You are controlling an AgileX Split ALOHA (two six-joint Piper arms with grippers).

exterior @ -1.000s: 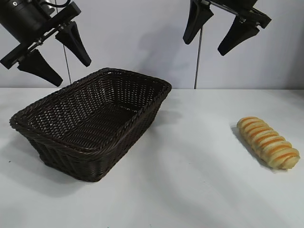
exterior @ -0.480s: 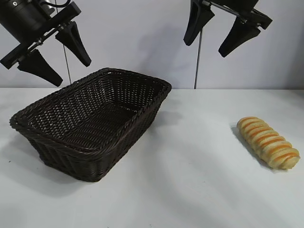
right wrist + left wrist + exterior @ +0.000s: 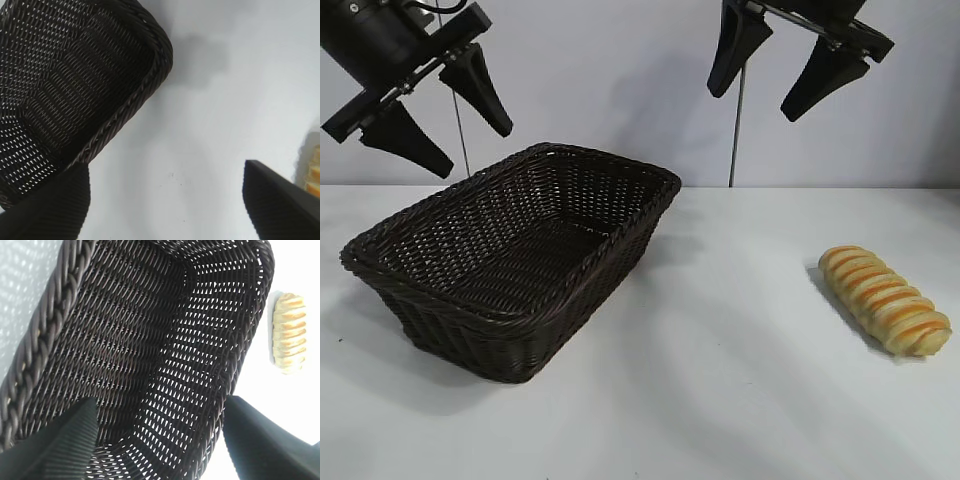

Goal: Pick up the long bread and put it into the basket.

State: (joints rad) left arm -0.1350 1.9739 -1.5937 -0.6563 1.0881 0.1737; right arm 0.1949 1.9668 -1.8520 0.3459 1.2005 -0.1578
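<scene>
Bread (image 3: 886,299) lies on the table (image 3: 720,380), well below the right gripper (image 3: 785,65); both grippers hang spread wide, empty, left gripper (image 3: 438,120) above the basket (image 3: 510,250).

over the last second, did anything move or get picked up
Nothing visibly changed. The long bread lies on the white table at the right, apart from the basket, which holds nothing. The left tool hangs open above the basket's left end, and the right tool hangs open high over the table; neither holds anything.
</scene>
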